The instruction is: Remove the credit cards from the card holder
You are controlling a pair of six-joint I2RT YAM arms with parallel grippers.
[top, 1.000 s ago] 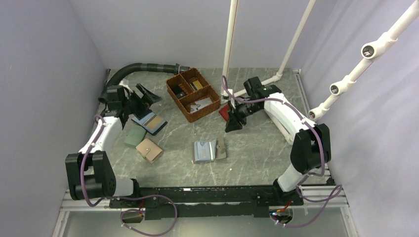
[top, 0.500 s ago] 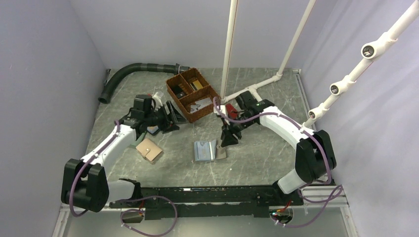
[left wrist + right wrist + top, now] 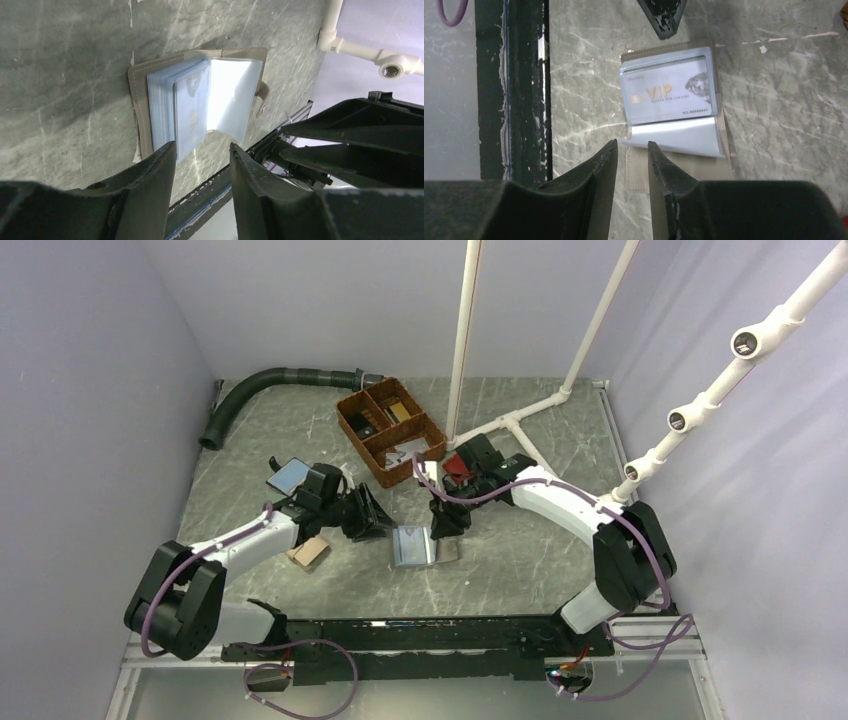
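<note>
The card holder lies open on the marble table, taupe cover down and pale blue sleeves up. One of the credit cards, grey-white with gold "VIP" lettering, shows inside the top clear sleeve; any others are hidden in the sleeve stack. My left gripper hovers at the holder's left edge, open and empty. From the far right side my right gripper points at the holder. Its jaws stand a narrow gap apart just short of a loose sleeve's corner, gripping nothing.
A wicker basket with small items stands behind the holder. A red wallet lies by the right arm. A tan wallet and a blue one lie to the left. A black hose and white pipes are at the back.
My left arm swung from the far-left wallets over to the card holder's left edge, its jaws narrowing. The right arm came forward and left to the holder, jaws narrowing too.
</note>
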